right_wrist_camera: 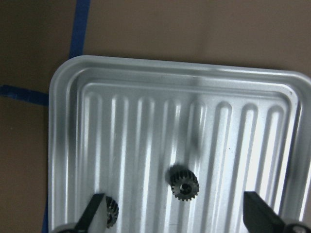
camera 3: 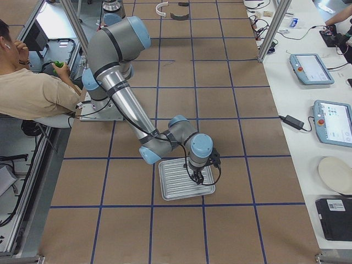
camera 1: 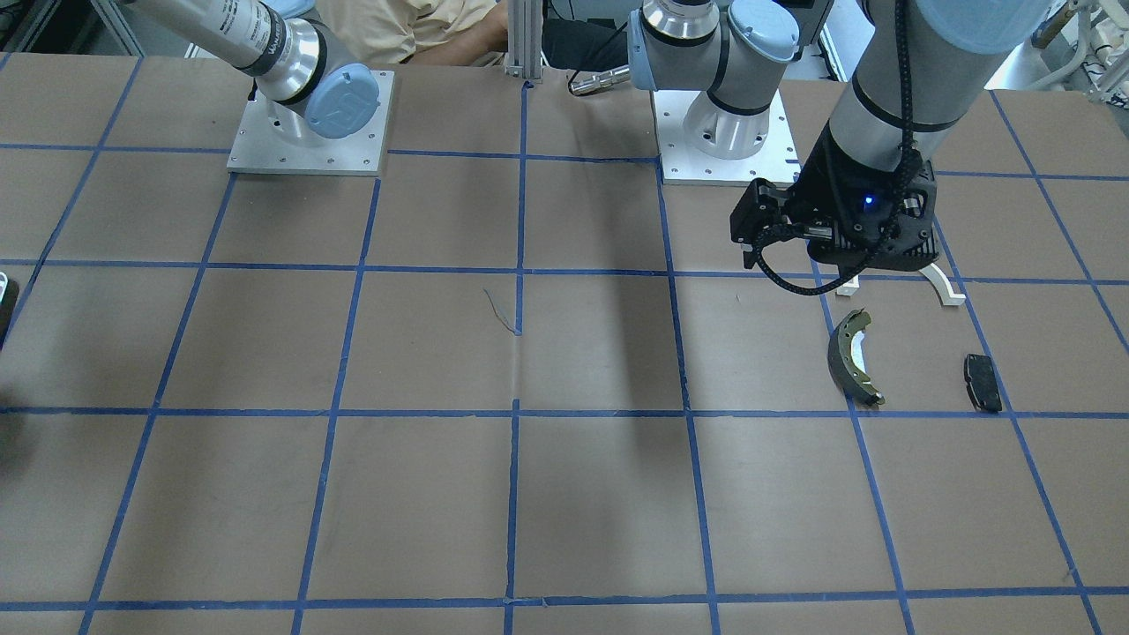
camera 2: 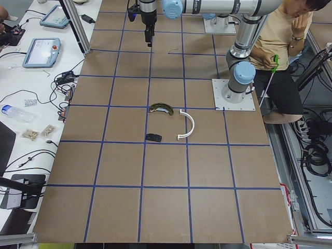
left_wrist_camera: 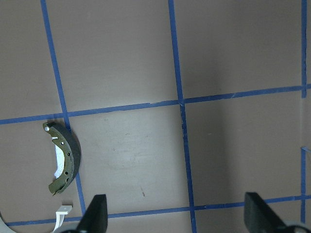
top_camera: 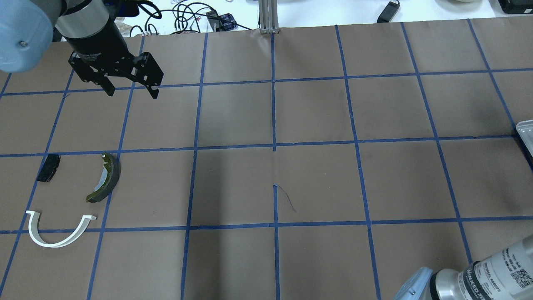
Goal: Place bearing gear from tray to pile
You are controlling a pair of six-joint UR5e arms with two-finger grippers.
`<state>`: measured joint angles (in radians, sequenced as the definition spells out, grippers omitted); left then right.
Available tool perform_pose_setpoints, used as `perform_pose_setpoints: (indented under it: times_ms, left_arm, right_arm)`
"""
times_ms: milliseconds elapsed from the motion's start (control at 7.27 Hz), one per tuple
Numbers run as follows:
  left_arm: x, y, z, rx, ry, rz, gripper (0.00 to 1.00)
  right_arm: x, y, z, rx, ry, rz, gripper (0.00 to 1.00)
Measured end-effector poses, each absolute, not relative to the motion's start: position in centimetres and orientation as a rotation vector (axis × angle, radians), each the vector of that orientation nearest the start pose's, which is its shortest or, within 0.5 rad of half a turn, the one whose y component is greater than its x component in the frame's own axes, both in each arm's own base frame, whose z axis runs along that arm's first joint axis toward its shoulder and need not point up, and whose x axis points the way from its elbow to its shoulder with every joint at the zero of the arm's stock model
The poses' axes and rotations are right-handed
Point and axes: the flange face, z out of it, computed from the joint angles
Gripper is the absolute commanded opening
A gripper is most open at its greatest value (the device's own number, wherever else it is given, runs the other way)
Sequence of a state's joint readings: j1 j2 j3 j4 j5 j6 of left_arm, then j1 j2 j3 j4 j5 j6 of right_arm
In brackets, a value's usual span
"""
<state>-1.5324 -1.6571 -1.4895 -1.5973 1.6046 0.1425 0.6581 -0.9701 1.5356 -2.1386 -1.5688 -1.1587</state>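
Observation:
A small dark bearing gear [right_wrist_camera: 184,182] lies in the ribbed metal tray [right_wrist_camera: 68,145]. A second gear [right_wrist_camera: 111,211] is partly hidden behind one finger. My right gripper [right_wrist_camera: 177,217] hangs open above the tray, its fingers on either side of the gears and holding nothing. The pile lies on the other side of the table: an olive-green brake shoe [top_camera: 106,178], a white arched strip [top_camera: 54,245] and a flat black pad [top_camera: 48,168]. My left gripper [top_camera: 132,91] is open and empty, raised beyond the pile.
The table is brown paper with a blue tape grid. The tray's corner [top_camera: 525,133] shows at the overhead view's right edge. Both base plates [camera 1: 309,123] stand at the robot's side. A seated operator [camera 2: 282,57] is beside them. Benches with tablets [camera 3: 311,69] run along the far side.

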Motion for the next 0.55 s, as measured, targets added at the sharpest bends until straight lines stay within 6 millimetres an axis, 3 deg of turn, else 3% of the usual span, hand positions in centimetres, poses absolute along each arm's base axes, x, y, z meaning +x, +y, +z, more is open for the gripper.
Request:
perform_pose_setpoints:
  times_ms: [550]
  left_arm:
    - [-11.0, -53.0, 48.1, 0.163, 3.106, 0.052, 1.00]
  right_arm:
    - [-46.0, -51.6, 18.1, -0.435, 3.114, -0.007, 0.84]
